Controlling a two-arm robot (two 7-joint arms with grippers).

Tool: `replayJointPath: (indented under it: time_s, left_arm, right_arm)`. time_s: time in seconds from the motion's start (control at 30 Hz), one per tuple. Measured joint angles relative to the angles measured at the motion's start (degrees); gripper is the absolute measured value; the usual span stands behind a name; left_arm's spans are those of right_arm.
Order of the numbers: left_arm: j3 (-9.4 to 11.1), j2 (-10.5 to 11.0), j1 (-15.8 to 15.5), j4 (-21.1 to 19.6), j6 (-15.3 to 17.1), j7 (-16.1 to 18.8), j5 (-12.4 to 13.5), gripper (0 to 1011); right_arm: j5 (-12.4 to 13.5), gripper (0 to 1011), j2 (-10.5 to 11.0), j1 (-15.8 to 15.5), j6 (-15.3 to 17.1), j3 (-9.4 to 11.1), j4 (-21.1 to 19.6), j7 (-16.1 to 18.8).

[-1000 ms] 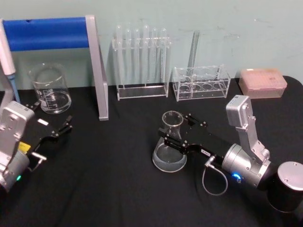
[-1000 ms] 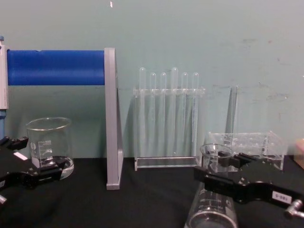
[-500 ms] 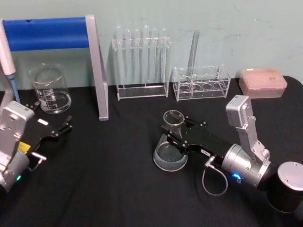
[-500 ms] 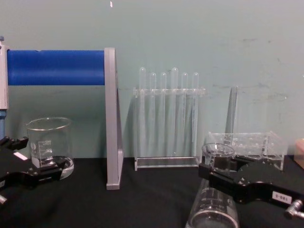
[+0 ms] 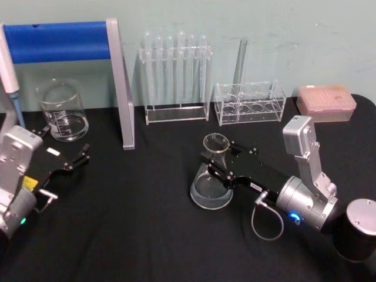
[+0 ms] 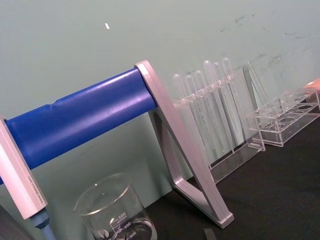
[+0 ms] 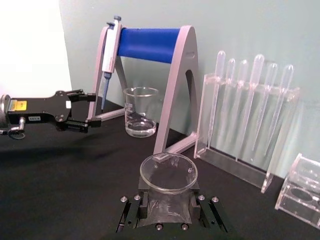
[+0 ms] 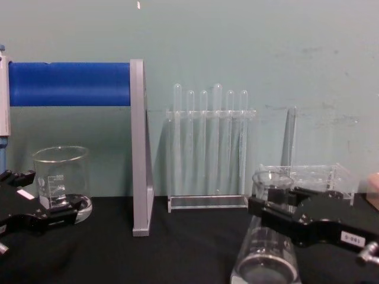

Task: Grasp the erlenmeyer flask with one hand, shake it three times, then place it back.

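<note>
Right gripper (image 5: 218, 161) clamped on flask (image 5: 208, 187) neck; flask upright, table (image 5: 147, 235) centre. I advise firm grip, short shakes, clear of rack (image 5: 249, 107). Left gripper (image 5: 75, 160) parked, fingers apart, left edge.

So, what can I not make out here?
Body of erlenmeyer flask: right wrist view, hidden below right gripper.
Flask base on table or lifted: head view, unclear.
Markings on beaker: head view, too small to read.
Arm behind left gripper: head view, cut by left edge.
</note>
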Motion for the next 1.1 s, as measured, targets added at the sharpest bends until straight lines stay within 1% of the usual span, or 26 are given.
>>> replayJointPath:
  time_s: [0.27, 0.53, 0.7, 1.1]
  left_arm:
    - [0.0, 0.0, 0.0, 0.0, 0.0, 0.0, 0.0, 1001]
    - [0.0, 0.0, 0.0, 0.0, 0.0, 0.0, 0.0, 1001]
    - [0.0, 0.0, 0.0, 0.0, 0.0, 0.0, 0.0, 1001]
    - [0.0, 0.0, 0.0, 0.0, 0.0, 0.0, 0.0, 1001]
  right_arm:
    - [-0.1, 449, 0.8, -0.4, 1.6, 0.6, -3.3, -0.5]
    - [0.9, 449, 1.4, -0.7, 3.3, 1.4, -6.3, -1.2]
    - [1.4, 449, 1.5, -0.8, 3.5, 1.6, -6.9, -1.3]
    - [1.6, 449, 1.4, -0.8, 3.8, 1.7, -7.1, -2.2]
